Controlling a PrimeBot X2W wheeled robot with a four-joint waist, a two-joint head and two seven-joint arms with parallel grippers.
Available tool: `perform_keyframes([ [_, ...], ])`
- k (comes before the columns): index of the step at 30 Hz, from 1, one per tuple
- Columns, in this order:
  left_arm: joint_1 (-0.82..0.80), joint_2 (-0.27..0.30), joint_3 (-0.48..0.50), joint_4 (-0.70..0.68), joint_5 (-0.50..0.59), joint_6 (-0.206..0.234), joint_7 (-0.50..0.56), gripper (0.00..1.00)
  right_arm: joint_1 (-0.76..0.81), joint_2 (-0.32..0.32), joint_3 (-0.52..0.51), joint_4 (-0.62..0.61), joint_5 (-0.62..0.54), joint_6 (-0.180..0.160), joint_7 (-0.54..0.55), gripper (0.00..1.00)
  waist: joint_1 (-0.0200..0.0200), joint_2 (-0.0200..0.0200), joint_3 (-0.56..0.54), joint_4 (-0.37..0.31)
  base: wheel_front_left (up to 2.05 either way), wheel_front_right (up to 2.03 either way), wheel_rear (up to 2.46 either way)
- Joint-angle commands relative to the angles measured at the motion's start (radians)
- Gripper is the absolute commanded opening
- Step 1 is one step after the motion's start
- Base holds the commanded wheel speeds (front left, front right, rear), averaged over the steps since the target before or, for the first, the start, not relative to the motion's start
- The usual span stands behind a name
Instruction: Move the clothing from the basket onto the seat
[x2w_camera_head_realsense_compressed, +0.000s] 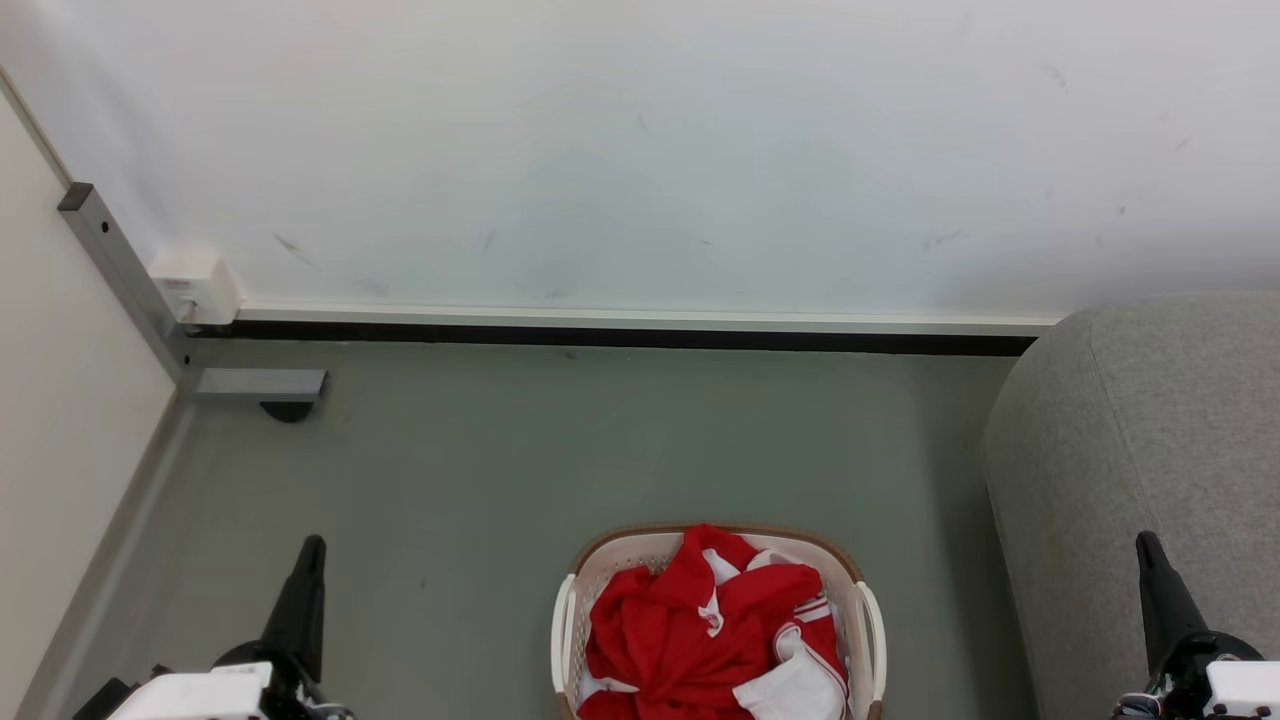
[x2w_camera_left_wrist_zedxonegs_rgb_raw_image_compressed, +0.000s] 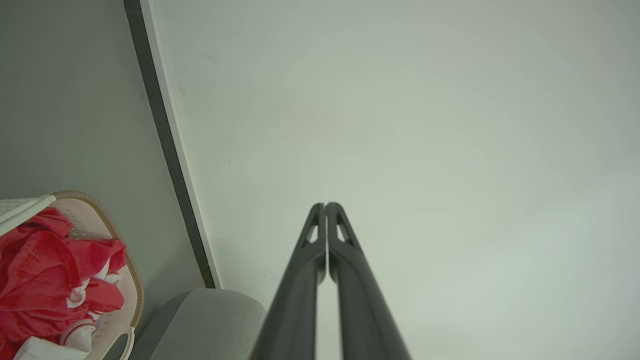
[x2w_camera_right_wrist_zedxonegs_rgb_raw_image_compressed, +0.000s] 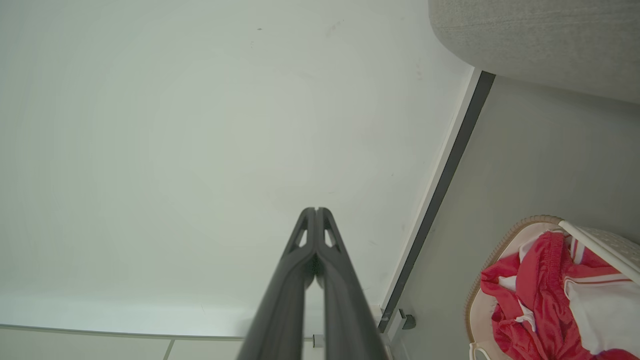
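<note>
Red clothing (x2w_camera_head_realsense_compressed: 680, 630) in basket (x2w_camera_head_realsense_compressed: 620, 562), handles (x2w_camera_head_realsense_compressed: 562, 625) left and right, axis unclear, jaws pressed together

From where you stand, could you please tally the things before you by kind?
Laundry basket: 1
Red clothing heap: 1, garments inside uncountable
Grey sofa: 1
End effectors: 2, the left end effector and the right end effector, both shut
Total: 5

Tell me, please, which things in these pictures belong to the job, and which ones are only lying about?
For the job: the red clothing, the basket, the grey seat.
Only lying about: the white wall box, the grey metal post.
</note>
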Motion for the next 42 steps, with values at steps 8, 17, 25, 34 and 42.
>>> perform_keyframes([
  [8, -0.008, 0.002, 0.001, -0.004, -0.012, -0.004, 0.003, 0.0, -0.013, 0.0, -0.004, 0.002, 0.001, -0.002, 0.002, 0.0, 0.0, 0.0, 0.0, 0.0, 0.0, 0.0, 0.0],
  [17, -0.008, 0.002, 0.001, -0.004, -0.012, -0.004, 0.003, 0.0, -0.013, 0.0, -0.004, 0.002, 0.001, -0.002, 0.002, 0.0, 0.0, 0.0, 0.0, 0.0, 0.0, 0.0, 0.0],
  [25, -0.008, 0.002, 0.001, -0.004, -0.012, -0.004, 0.003, 0.0, -0.013, 0.0, -0.004, 0.002, 0.001, -0.002, 0.002, 0.0, 0.0, 0.0, 0.0, 0.0, 0.0, 0.0, 0.0],
  [34, 0.006, -0.002, 0.0, 0.009, 0.0, 0.001, -0.002, 1.0, 0.005, 0.002, 0.003, 0.009, 0.0, 0.0, -0.002, 1.0, 0.0, 0.0, 0.0, 0.0, 0.0, 0.0, 0.0],
  [42, 0.011, -0.006, -0.012, 0.007, 0.008, 0.002, -0.035, 1.0, 0.013, 0.006, 0.041, -0.008, -0.012, 0.0, -0.035, 1.0, 0.0, 0.0, 0.001, 0.001, 0.0, 0.0, 0.0],
])
